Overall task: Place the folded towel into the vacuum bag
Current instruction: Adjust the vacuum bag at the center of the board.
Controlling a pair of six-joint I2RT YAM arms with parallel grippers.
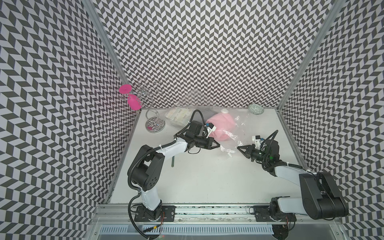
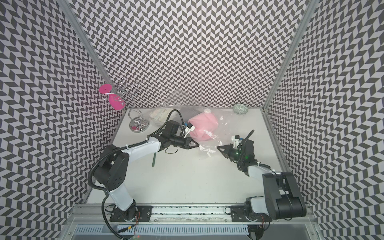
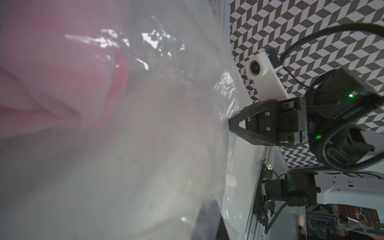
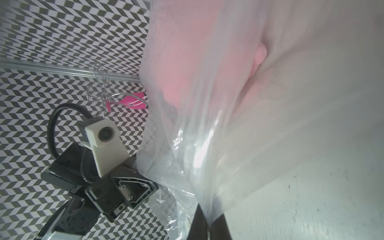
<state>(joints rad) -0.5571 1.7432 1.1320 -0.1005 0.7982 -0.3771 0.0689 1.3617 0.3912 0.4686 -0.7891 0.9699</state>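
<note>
In both top views I observed the left pincer [image 1: 217, 145] [image 2: 196, 144] closed on the rim of the vacuum bag [image 1: 233, 133] [image 2: 216, 136]. The right pincer [image 1: 239, 148] [image 2: 218, 148] faced it, also closed on that rim, with crumpled plastic between the two tips. The folded towel [image 1: 222, 124] [image 2: 204, 124], pink, lay inside the bag just beyond the left pincer, on the table [image 1: 197, 176] [image 2: 187, 176]. In the left wrist view, the right pincer [image 3: 229, 124] had its jaws together at the edge of the bag [image 3: 166, 135], and the towel [image 3: 52, 72] showed through the film. In the right wrist view, the left pincer [image 4: 143, 187] met the bag [image 4: 207, 145] with its tips hidden by plastic, and the towel [image 4: 176, 62] lay behind the film.
</note>
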